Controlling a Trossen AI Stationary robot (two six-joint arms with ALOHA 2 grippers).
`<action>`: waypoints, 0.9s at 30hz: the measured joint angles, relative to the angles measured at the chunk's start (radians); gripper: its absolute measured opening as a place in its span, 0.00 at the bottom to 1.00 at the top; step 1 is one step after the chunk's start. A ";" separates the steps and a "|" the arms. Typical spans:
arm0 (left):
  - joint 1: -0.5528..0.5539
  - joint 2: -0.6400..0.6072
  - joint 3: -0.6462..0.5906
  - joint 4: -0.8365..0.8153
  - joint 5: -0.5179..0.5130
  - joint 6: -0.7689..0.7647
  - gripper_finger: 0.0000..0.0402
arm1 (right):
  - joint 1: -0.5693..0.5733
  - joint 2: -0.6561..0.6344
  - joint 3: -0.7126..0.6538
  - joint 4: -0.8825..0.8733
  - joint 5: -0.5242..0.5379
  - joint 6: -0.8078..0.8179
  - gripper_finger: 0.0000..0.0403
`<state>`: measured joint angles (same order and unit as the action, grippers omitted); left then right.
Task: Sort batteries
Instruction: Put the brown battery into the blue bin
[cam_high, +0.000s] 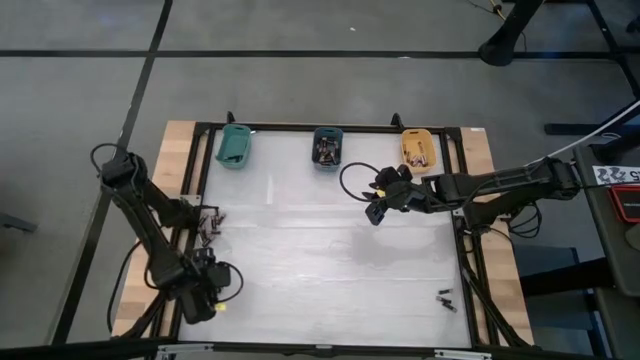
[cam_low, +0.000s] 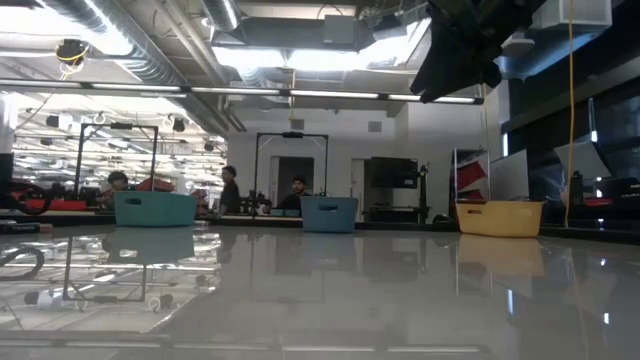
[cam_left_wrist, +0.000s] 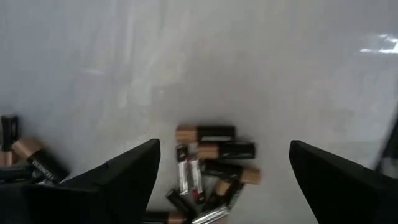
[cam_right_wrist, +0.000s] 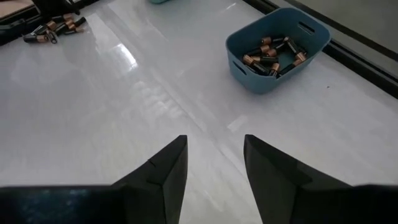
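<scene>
Overhead, left gripper (cam_left_wrist: 224, 180) hung wide open above battery pile (cam_left_wrist: 211, 171) at worktop's (cam_high: 330, 270) left edge. Right gripper (cam_right_wrist: 214, 168) part-open, empty, near blue bin (cam_right_wrist: 278, 50) holding batteries.

Bright ceiling lights (cam_low: 300, 55) flood the room, and the glossy worktop (cam_low: 400, 300) mirrors them in pale streaks and soft reflections. The left wrist view is blurred, its batteries (cam_left_wrist: 211, 168) soft-edged. In the low view the raised arm (cam_low: 470, 45) is a dark silhouette against the glare.
</scene>
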<state>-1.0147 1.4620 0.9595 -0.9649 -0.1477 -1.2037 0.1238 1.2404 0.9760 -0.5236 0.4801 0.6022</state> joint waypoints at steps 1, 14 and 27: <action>-0.007 0.000 -0.014 0.007 -0.001 -0.014 0.86 | 0.000 0.000 0.000 0.000 0.000 0.000 0.39; -0.016 0.002 -0.163 0.145 -0.014 -0.025 0.86 | 0.000 0.000 0.000 0.000 -0.001 0.002 0.39; -0.015 0.021 -0.215 0.220 -0.013 -0.005 0.86 | 0.000 0.000 0.000 -0.001 -0.001 0.021 0.39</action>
<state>-1.0298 1.4828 0.7446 -0.7447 -0.1603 -1.2091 0.1238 1.2404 0.9760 -0.5248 0.4789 0.6235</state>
